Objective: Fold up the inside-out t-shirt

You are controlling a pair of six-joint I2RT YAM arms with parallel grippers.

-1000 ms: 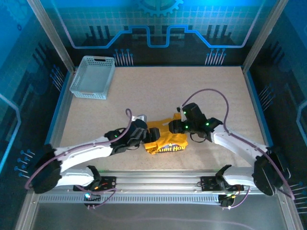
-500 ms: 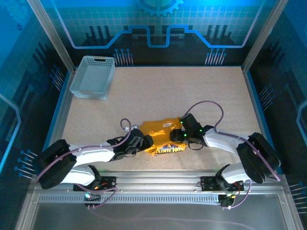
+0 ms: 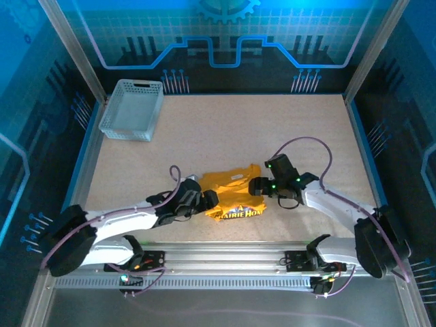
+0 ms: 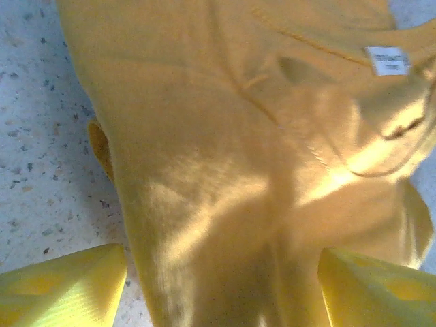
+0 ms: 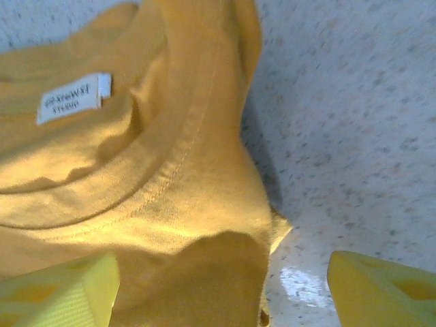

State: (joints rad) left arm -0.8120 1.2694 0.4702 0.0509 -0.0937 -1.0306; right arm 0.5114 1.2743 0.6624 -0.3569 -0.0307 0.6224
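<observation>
We log the t-shirt [image 3: 235, 199] bunched toward six o'clock on the table [image 3: 225, 129], left gripper [image 3: 210, 199] at its nine o'clock, right gripper [image 3: 254, 185] at three, both jaws spread, holding nothing; mid-fold, we judge, next needing fresh edge grips.

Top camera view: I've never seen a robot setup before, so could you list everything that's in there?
T-shirt: one, mustard yellow with printed lettering along its near edge, bunched up on the near middle of the table.
Label: one, white, inside the shirt's collar.
Basket: one, light grey, far left corner.
Table: one, speckled beige.
Arms: two, white and black, reaching in from the near edge; left gripper at the shirt's left side, right gripper at its right side, both open.
</observation>
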